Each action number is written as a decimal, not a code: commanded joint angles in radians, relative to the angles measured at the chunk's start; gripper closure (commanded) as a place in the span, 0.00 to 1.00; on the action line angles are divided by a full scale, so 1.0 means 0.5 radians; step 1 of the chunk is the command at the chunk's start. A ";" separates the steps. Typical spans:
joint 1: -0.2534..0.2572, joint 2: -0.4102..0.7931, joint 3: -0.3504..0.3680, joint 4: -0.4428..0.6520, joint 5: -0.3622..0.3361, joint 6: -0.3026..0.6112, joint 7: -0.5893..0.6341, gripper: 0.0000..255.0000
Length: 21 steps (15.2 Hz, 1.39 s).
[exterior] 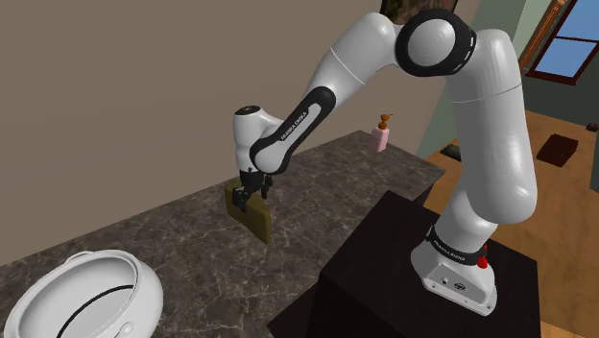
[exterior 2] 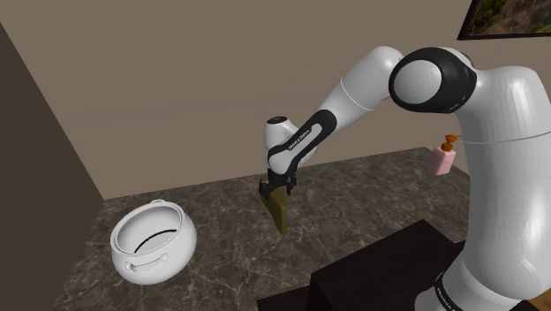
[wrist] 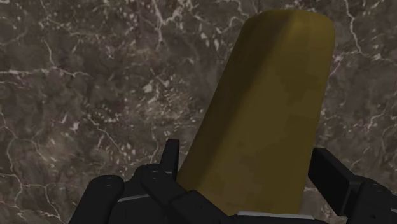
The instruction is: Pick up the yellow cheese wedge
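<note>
A dull yellow cheese wedge (exterior: 251,213) stands on the dark marble counter (exterior: 144,240), its upper end between the open fingers of my black gripper (exterior: 251,190). In the second exterior view the cheese wedge (exterior 2: 278,208) points downward from the gripper (exterior 2: 273,185), resting on the counter (exterior 2: 353,203). In the wrist view the cheese wedge (wrist: 267,121) stretches away from the hand, with one black finger (wrist: 167,167) on one side and the other finger (wrist: 337,181) on the opposite side, neither closed on it.
A white round pot (exterior: 82,298) stands at the counter's near end, also seen as the pot (exterior 2: 153,242) in the second exterior view. A small pink bottle (exterior: 381,137) with a brown top stands at the counter's far end. The dark stand (exterior: 403,278) borders the counter.
</note>
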 commanded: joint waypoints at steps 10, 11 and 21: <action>0.003 0.005 -0.001 0.002 -0.002 0.004 0.003 1.00; -0.002 -0.017 0.005 -0.002 0.006 -0.014 -0.002 1.00; -0.044 -0.224 0.062 -0.010 0.085 -0.208 -0.054 1.00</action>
